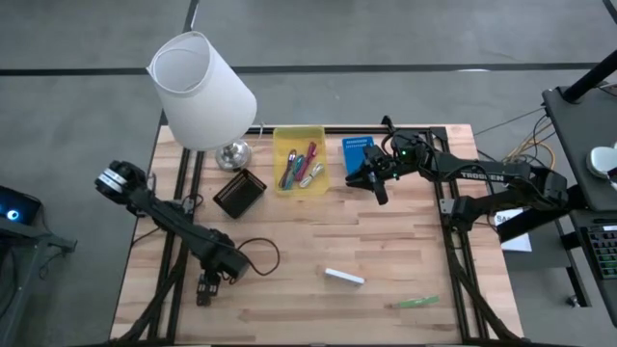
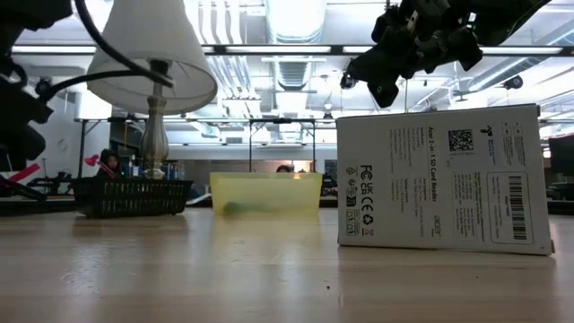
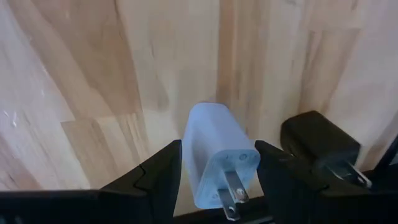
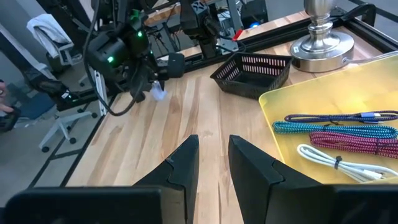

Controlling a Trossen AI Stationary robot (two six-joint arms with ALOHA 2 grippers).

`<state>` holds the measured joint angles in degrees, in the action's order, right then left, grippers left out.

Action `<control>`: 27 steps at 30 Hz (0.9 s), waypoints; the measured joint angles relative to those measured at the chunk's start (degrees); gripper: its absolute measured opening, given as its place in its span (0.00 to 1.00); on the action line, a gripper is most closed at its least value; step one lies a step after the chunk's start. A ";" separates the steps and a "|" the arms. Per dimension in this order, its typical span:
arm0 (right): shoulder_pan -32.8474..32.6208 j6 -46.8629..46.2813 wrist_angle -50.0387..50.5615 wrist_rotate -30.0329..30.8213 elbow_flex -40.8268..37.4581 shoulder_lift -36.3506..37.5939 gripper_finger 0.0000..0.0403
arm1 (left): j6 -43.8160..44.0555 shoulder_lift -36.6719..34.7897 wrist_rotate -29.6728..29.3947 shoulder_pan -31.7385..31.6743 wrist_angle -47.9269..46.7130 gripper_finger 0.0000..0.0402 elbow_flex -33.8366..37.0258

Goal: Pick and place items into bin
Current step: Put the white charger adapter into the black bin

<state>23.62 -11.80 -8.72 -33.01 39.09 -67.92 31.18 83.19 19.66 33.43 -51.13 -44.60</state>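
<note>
The yellow bin [image 1: 299,135] stands at the table's far middle and holds coiled blue, teal, maroon and white cables [image 4: 348,140]. My right gripper [image 1: 374,181] hovers just right of it, above the wood, narrowly open and empty [image 4: 213,155]. My left gripper [image 1: 205,287] is at the near left, open around a white plug adapter [image 3: 214,140]. A black plug adapter [image 3: 318,144] lies right beside it. A white box [image 1: 344,278] stands on its edge and a green strip [image 1: 417,302] lies flat near the table's near edge. A blue item [image 1: 357,154] lies right of the bin. My left gripper straddles the white plug adapter at its two side faces [image 3: 193,168], near the prong end, one finger [image 3: 155,177] on each side. The prongs point back toward the wrist. Whether the adapter is clear of the table I cannot tell.
A white-shaded lamp [image 1: 202,92] stands at the far left, with a black mesh basket [image 1: 239,193] just in front of it and left of the bin. In the low view the white box [image 2: 439,179] stands close to the camera. Bare wood spans the table's middle.
</note>
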 joint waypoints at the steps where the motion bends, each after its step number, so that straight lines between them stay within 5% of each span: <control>1: 0.01 0.01 0.01 0.02 0.00 0.00 0.19 | 0.00 0.31 -0.14 0.00 -0.32 0.46 0.00; 6: 0.02 0.01 0.01 0.02 0.00 0.00 0.19 | -0.46 2.30 -0.22 0.07 -0.34 0.44 0.02; 13: 0.02 -0.02 0.01 0.04 0.00 0.00 0.19 | 0.01 4.53 0.18 0.02 -0.57 0.25 -0.54; 17: 0.02 -0.14 0.03 0.04 0.00 0.00 0.19 | 0.49 4.16 -1.43 -0.46 -0.44 0.25 -2.13; 21: 0.02 -0.19 0.09 0.04 0.00 0.00 0.19 | 5.91 2.33 -10.86 -1.10 -1.20 0.25 -4.61; 27: 0.02 -0.19 0.42 0.06 0.00 0.00 0.19 | 22.36 -0.55 -34.76 -2.74 -11.20 0.25 -9.22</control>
<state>23.64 -11.99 -8.29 -32.95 39.09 -67.92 53.54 82.64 -15.10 30.69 -62.33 -53.82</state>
